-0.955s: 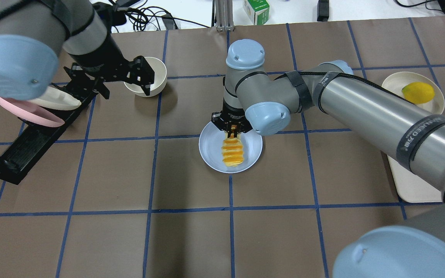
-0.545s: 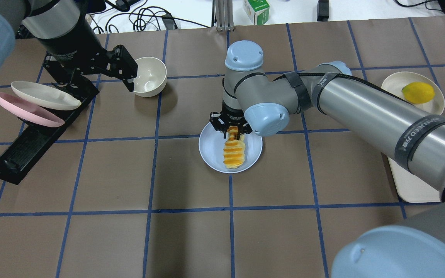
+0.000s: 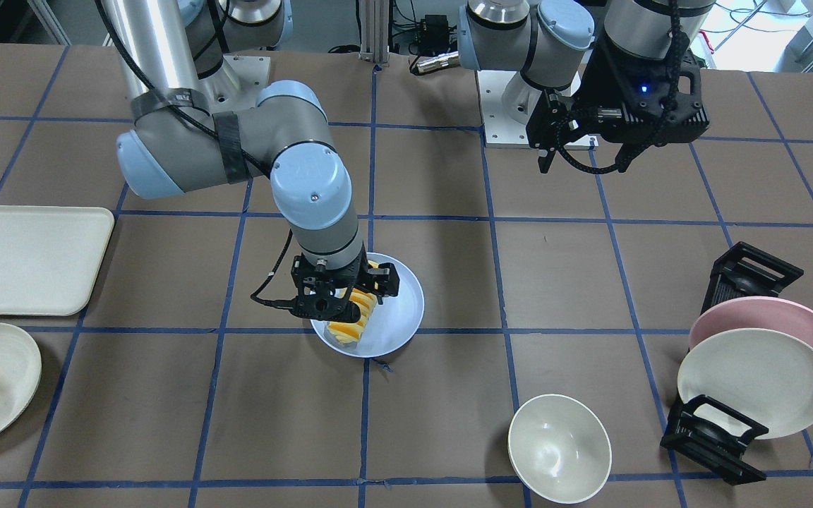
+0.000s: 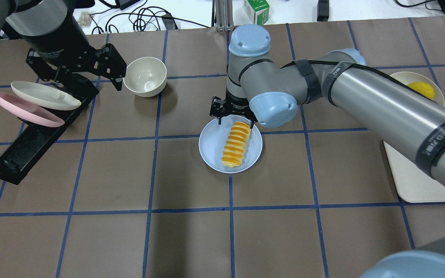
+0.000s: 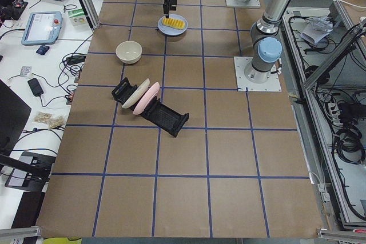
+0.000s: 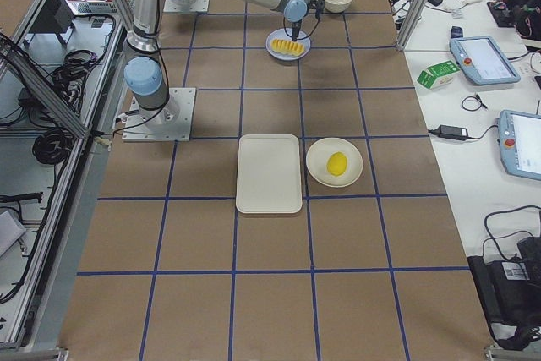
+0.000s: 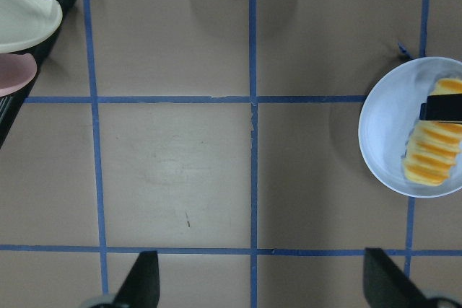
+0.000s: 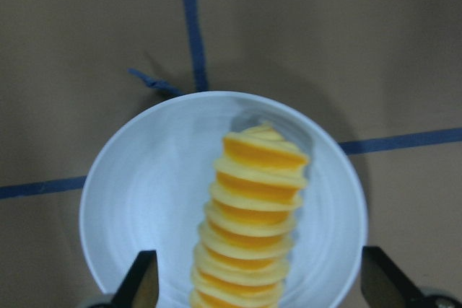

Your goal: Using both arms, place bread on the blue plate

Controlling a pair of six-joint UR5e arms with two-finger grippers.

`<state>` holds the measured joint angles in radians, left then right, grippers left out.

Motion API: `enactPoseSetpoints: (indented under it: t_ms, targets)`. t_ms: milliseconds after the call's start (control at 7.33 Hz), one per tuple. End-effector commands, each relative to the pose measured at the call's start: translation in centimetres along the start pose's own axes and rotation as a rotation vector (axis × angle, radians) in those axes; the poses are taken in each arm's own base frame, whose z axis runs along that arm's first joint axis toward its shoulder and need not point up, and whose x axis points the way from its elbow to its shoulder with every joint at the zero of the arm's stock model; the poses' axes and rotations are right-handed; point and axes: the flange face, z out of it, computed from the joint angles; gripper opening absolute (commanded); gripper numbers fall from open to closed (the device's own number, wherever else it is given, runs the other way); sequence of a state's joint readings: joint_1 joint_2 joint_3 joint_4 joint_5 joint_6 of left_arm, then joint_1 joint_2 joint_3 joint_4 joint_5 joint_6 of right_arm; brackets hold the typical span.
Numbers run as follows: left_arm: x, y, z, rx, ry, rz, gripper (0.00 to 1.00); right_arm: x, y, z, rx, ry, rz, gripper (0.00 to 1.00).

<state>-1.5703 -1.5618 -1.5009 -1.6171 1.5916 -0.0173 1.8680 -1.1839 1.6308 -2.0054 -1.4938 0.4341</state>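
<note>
Right jaws: spread wide, clamping nothing, low over the far rim of the blue plate (image 4: pixel 209 148). Left jaws: spread wide as well, empty, well off to the side, bare surface (image 7: pixel 173 171) beneath, plate out beyond one fingertip. Between and under the right jaws, clear of both pads: the bread (image 4: pixel 236 144), flat inside the plate. Judged from that: placing done; left to do, at most, lifting the right arm (image 4: pixel 381 104) clear. Lettering on that arm's black band (image 4: pixel 437 141), and on the green carton (image 4: pixel 256 9) far beyond the jaws: too small to read.
</note>
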Motion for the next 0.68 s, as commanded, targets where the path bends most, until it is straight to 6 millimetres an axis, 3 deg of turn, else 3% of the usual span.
enactPoseSetpoints:
  t_ms: [0, 273, 545]
  targets:
    - [-0.2, -1.4, 1.6, -0.004, 0.025, 0.001, 1.0, 7.8, -0.7, -8.4, 0.015, 0.095, -0.001, 1.0]
    - [0.4, -2.1, 2.6, -0.008, 0.024, 0.007, 1.0, 12.8, -2.2, -15.5, 0.061, 0.075, 0.068, 1.0]
    - [1.2, -0.9, 0.6, 0.023, 0.016, 0.024, 1.0, 16.1, -3.1, -18.3, -0.013, 0.079, 0.128, 1.0]
